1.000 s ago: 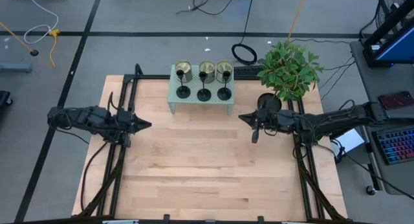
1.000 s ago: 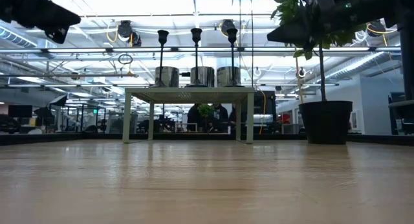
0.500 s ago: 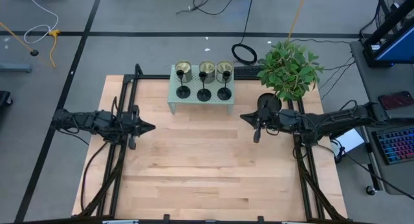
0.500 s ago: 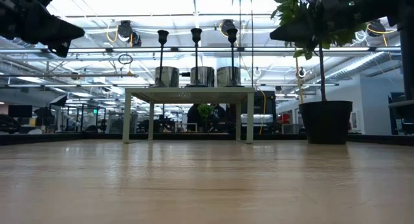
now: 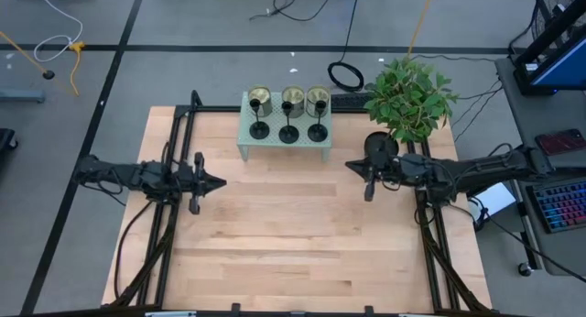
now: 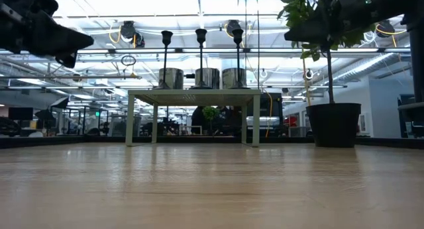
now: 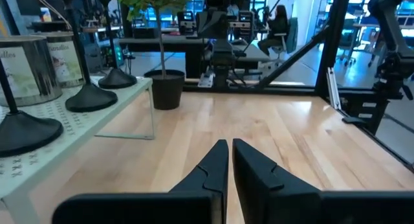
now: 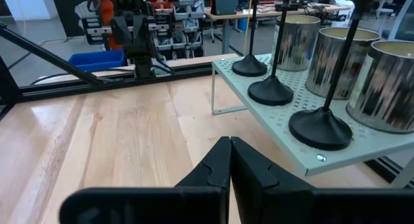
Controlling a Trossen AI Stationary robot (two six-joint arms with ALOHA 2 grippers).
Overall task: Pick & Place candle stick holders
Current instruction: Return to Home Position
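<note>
Three black goblet-shaped candle stick holders [image 5: 260, 129] [image 5: 288, 134] [image 5: 317, 132] stand by their round bases in a row on a pale green perforated stand [image 5: 286, 141] at the table's far middle; they also show in the low view [image 6: 201, 50]. My left gripper [image 5: 220, 181] hovers over the table's left part, shut and empty; its fingers show in the left wrist view [image 7: 228, 160]. My right gripper [image 5: 349, 166] hovers at the right, shut and empty; it shows in the right wrist view [image 8: 229, 156].
Three pale round cans [image 5: 259, 99] [image 5: 293, 98] [image 5: 318, 98] stand behind the holders on the stand. A potted plant [image 5: 407, 97] stands at the table's far right corner, just behind my right arm. Bare wooden table top [image 5: 293, 235] lies between and in front of the arms.
My left gripper has moved toward the table's right and a little toward its near edge. My right gripper has drawn back slightly toward the table's right. Both stay shut. The holders have not moved.
</note>
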